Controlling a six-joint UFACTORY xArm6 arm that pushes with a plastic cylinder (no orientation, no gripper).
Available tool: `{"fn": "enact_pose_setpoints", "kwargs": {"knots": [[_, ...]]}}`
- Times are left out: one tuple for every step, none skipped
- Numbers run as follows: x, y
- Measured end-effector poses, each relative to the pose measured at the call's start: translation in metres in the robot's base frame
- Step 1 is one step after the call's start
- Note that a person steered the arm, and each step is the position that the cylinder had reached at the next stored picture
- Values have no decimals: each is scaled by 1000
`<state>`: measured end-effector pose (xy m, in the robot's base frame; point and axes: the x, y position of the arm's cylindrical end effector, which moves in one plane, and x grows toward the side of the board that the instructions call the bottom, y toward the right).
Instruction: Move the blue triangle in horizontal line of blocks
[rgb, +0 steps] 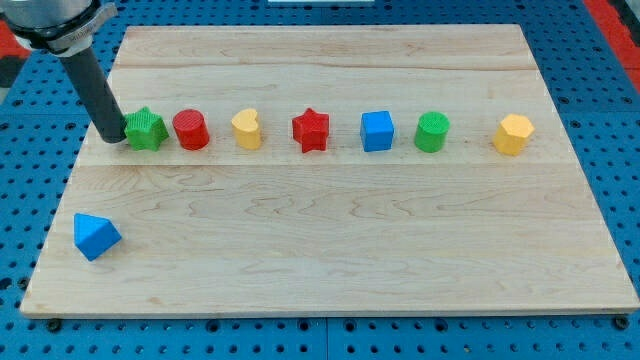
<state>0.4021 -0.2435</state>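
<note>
The blue triangle (96, 236) lies alone near the board's bottom left corner. A horizontal line of blocks crosses the upper board: green star (146, 129), red cylinder (190, 130), yellow heart (247, 129), red star (311, 129), blue cube (377, 131), green cylinder (432, 132), yellow hexagon (513, 134). My tip (113, 138) rests on the board just left of the green star, touching or nearly touching it, well above the blue triangle.
The wooden board (330, 260) lies on a blue perforated table. The dark rod rises from the tip up to the arm's mount at the view's top left corner (55, 25).
</note>
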Motion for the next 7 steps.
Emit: {"fn": "enact_pose_setpoints", "kwargs": {"knots": [[0, 13], [1, 28], [9, 48], [42, 59], [52, 58], [88, 65], [151, 72]]}}
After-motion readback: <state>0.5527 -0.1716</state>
